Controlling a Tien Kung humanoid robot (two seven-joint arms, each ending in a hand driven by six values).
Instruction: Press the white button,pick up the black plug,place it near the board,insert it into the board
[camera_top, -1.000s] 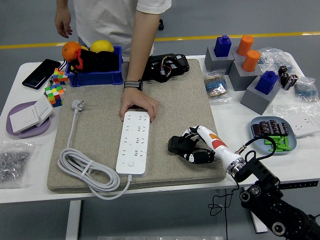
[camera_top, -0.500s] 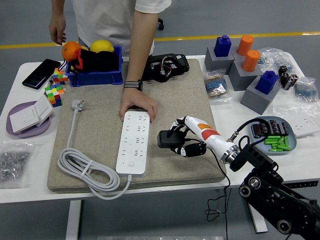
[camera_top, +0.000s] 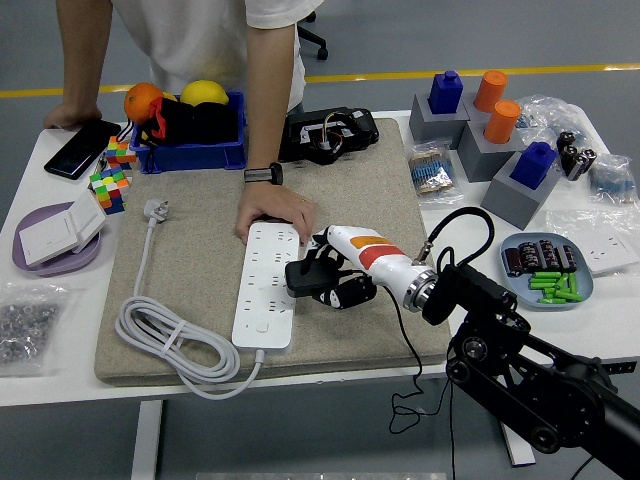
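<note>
shifted left across the beige felt mat (camera_top: 200, 250) since both earlier views: right hand (camera_top: 335, 275) with white, orange-marked back, formerly near the mat's right side, now close beside the right long edge of the white rectangular power strip (camera_top: 267, 283); black plug (camera_top: 305, 275) carried along, clamped in the curled fingers, leading end towards the strip

key relation: plug lies just right of the strip, level with its middle sockets, apparently held clear of the mat; cannot tell whether touching the strip's edge. strip's long axis runs near-to-far, slightly tilted, so remaining travel is a short move leftward, then down into a socket. pin orientation hidden by fingers, not readable

right hand alone near the work; left hand not in view

person's hand (camera_top: 273, 211) pressed on the strip's far end, wrist with dark watch band (camera_top: 263, 175), unchanged in place from earlier views, seemingly steadying the strip. person's other hand (camera_top: 70, 117) now planted on the table's far left corner beside the black phone (camera_top: 75, 150); earlier raised above the table

white coiled cable (camera_top: 170, 345) and its white plug (camera_top: 157, 210) unmoved on the mat's left

judgement: carry phase nearly complete; next step needs pins squared to a socket before pressing; risk of nudging the strip sideways
</note>
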